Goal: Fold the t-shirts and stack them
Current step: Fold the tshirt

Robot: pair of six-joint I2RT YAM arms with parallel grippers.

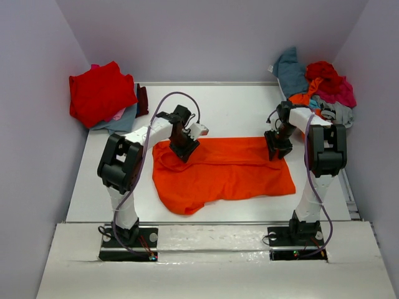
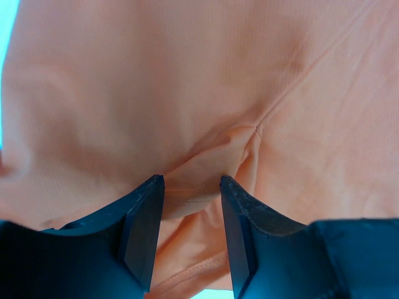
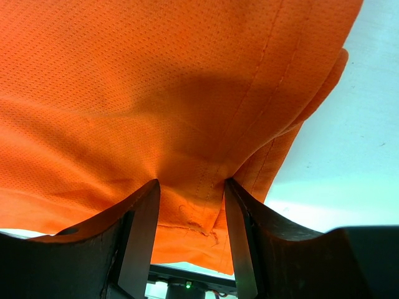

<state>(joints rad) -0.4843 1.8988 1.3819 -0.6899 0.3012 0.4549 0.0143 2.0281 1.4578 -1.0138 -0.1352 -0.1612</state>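
Note:
A bright orange t-shirt lies folded lengthwise across the middle of the table, its left end rumpled. My left gripper points down at the shirt's far left edge. In the left wrist view its jaws stand apart, and the gripper has a slack fold of the orange cloth lying loose between them. My right gripper is at the shirt's far right corner. It is open too, with the hemmed corner of the cloth between its fingers, unpinched.
A folded red t-shirt rests on grey and magenta ones at the back left corner. A loose pile of teal, red, magenta and grey shirts fills the back right corner. Walls close in on three sides.

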